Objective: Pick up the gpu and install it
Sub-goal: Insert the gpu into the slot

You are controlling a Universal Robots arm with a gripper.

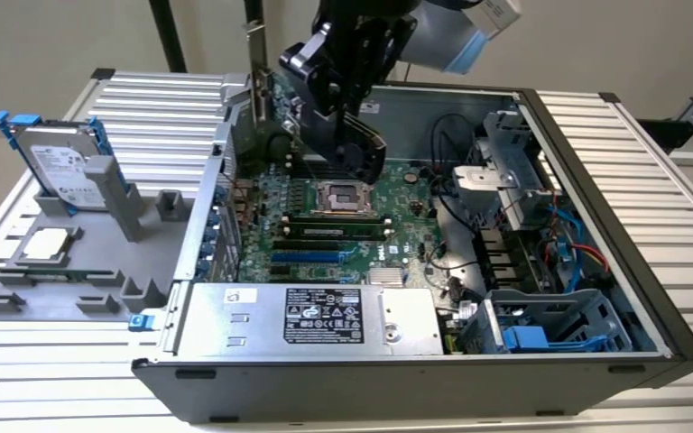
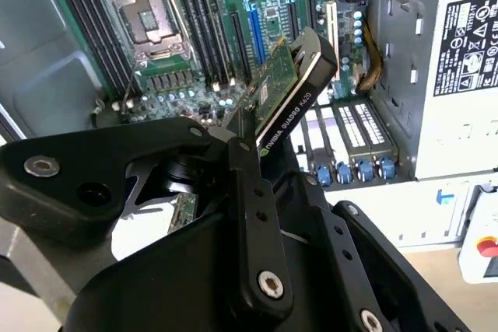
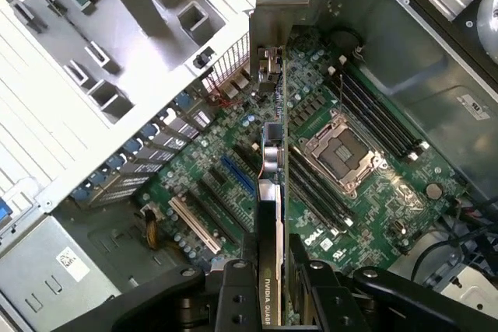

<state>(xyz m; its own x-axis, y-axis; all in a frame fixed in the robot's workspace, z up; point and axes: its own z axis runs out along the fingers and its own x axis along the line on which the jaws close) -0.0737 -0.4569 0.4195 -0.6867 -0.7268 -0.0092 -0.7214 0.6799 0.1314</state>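
Observation:
The gpu (image 1: 284,115) hangs on edge above the motherboard (image 1: 322,236) inside the open computer case (image 1: 635,271). It is a green board with a black cooler and a silver end bracket (image 1: 254,50). My gripper (image 1: 349,126) is shut on it from above. In the second wrist view the gpu (image 2: 294,87) juts out past the black fingers (image 2: 247,162). The first wrist view looks along the edge of the gpu (image 3: 271,192), its bracket (image 3: 268,13) near the case's rear wall. My gripper (image 3: 269,274) clamps both faces of the card. The card sits over the expansion slots (image 3: 233,178), apart from them.
A grey fixture tray (image 1: 69,271) on the exterior view's left holds a silver hard drive (image 1: 60,162) with a blue frame and a processor chip (image 1: 46,244). Inside the case are the power supply (image 1: 310,316), the processor socket (image 1: 344,194), cables (image 1: 563,244) and a drive cage (image 1: 551,325).

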